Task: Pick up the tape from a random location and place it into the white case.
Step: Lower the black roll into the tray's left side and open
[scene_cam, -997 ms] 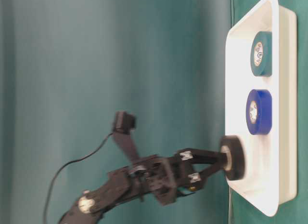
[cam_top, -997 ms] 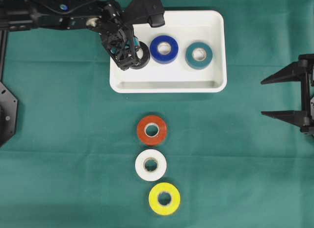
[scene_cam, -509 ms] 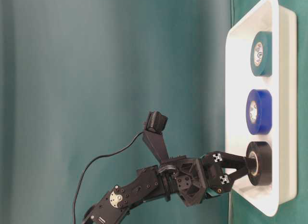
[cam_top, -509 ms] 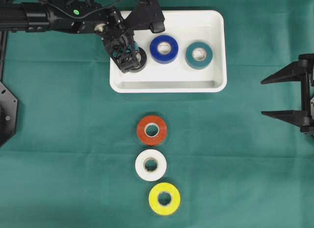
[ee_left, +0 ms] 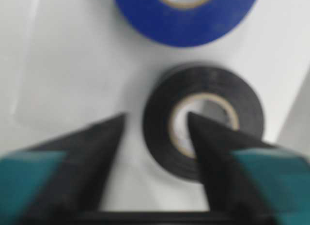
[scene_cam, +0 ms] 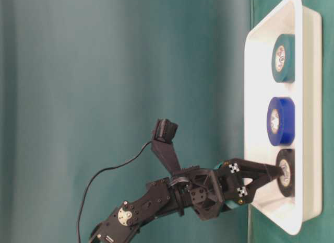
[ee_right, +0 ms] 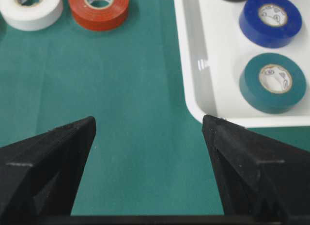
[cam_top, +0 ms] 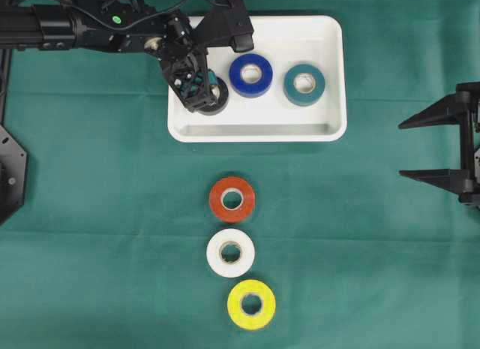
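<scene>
A green cloth-covered table (cam_top: 90, 214) carries a shallow white rectangular plastic case (cam_top: 330, 86) with rounded corners and a raised rim, set near the table's far edge. Inside the case three tape rolls lie flat in a row: a black tape roll (cam_top: 216, 101) at the case's left end, a blue tape roll (cam_top: 250, 75) just beside it, and a teal tape roll (cam_top: 304, 84) toward the right end; the near strip of the case floor and its right end are bare. The left gripper (cam_top: 196, 90) reaches down over the left rim; in the left wrist view its fingers (ee_left: 87, 157) are parted, one tip in the black roll's core, the other outside the roll's wall with a visible gap between finger and wall, the roll lying on the case floor. On the open cloth nearer the front edge an orange-red tape roll (cam_top: 232, 199), a white tape roll (cam_top: 230, 252) and a yellow tape roll (cam_top: 251, 304) form a line, well apart from the case. The right gripper (cam_top: 442, 148) hangs at the table's right edge, fingers spread wide, holding nothing, with bare cloth between it and the case.
</scene>
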{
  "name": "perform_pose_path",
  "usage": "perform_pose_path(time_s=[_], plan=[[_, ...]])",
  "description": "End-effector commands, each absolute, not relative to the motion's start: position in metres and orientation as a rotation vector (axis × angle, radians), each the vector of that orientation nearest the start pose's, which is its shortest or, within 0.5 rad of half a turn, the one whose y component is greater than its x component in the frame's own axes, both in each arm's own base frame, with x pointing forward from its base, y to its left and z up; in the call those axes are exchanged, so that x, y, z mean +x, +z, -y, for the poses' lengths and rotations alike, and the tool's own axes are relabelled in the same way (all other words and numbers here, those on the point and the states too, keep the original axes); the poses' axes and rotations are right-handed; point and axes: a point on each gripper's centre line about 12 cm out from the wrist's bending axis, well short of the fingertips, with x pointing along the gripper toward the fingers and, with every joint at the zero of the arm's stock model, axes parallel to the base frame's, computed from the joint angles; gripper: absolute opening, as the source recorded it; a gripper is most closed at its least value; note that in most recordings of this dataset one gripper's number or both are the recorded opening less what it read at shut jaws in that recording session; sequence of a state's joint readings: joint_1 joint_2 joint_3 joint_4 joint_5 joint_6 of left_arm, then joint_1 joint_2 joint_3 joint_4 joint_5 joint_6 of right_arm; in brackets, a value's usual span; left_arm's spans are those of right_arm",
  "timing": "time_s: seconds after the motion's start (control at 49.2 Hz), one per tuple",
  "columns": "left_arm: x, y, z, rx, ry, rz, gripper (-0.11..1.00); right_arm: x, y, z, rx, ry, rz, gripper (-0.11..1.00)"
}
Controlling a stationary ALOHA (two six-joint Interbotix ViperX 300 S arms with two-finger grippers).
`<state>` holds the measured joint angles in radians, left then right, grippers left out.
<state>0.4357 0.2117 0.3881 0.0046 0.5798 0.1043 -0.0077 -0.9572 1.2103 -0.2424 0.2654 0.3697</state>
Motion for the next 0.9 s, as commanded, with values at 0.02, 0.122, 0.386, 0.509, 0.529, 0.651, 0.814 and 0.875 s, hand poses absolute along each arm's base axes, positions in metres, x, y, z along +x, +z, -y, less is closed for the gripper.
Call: perform_pose_path(time_s=[0.02,0.122,0.386,0.509,0.529,0.651,0.814,0.875], plan=[[0.378,0.14,-0.177,-0.153,0.328,-1.138,0.76,0.187,0.225,0.009,0.118,-0.101,-0.483,0.85],[0.378,0.141,-0.177,-0.151,0.327,-1.139,0.96,0.187,0.225,0.009,0.118,-0.101,-0.484,0.85],[0.373,0.159,-0.175,-0.147,0.328,-1.125,0.93,0.187,0.225,0.009,0.118,-0.101,-0.483,0.85],[0.37,0.189,-0.172,-0.133,0.333,-1.08,0.93,0.187,0.226,0.009,0.119,-0.101,-0.481,0.85],[0.368,0.194,-0.172,-0.132,0.335,-1.072,0.93,0.187,0.226,0.009,0.119,-0.101,-0.481,0.85],[0.36,0.222,-0.169,-0.123,0.339,-1.049,0.93,0.187,0.226,0.009,0.119,-0.101,-0.481,0.85],[0.349,0.246,-0.164,-0.121,0.34,-1.051,0.93,0.187,0.226,0.009,0.119,-0.101,-0.481,0.85],[0.348,0.254,-0.163,-0.116,0.341,-1.035,0.94,0.187,0.226,0.009,0.119,-0.101,-0.481,0.85]])
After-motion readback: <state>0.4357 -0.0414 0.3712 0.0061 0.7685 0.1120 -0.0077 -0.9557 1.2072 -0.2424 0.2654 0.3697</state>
